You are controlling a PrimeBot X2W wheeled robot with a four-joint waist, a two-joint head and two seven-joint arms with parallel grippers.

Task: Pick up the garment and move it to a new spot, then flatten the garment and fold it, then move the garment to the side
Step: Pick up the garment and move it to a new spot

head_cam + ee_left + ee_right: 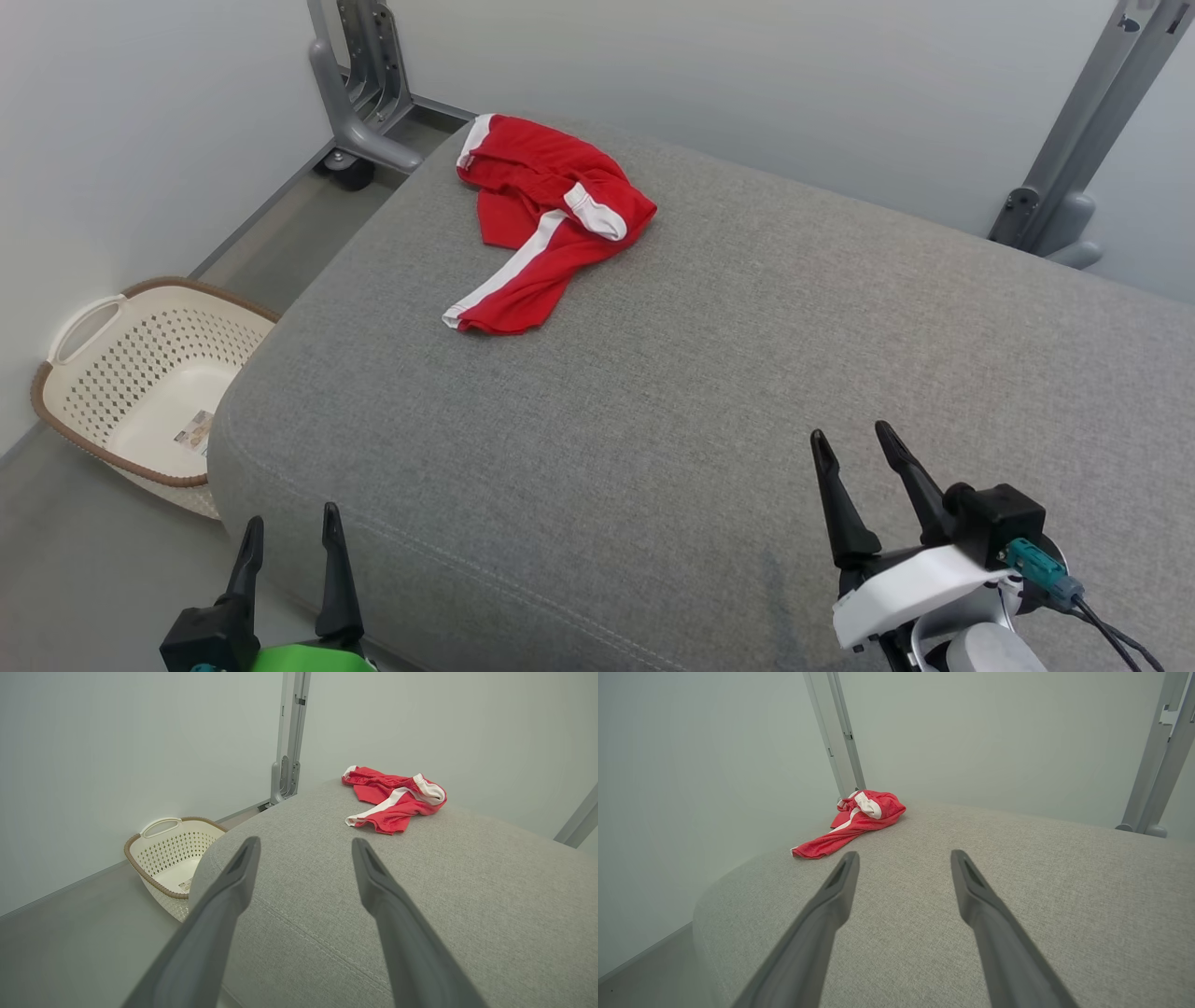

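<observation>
The garment (541, 219) is red with white stripes and lies crumpled at the far left corner of a grey padded surface (709, 392). It also appears far ahead as the garment (397, 798) in the left wrist view and the garment (854, 821) in the right wrist view. My left gripper (291, 532) stands open over the near left edge of the surface, far from the cloth. Near the front right, my right gripper (854, 443) is open too, with nothing between its fingers.
A cream laundry basket (93, 373) with a brown rim stands on the floor left of the surface. Grey metal frame legs (364, 93) rise behind the far left corner, and another leg (1074, 159) at the far right. Pale walls close the back.
</observation>
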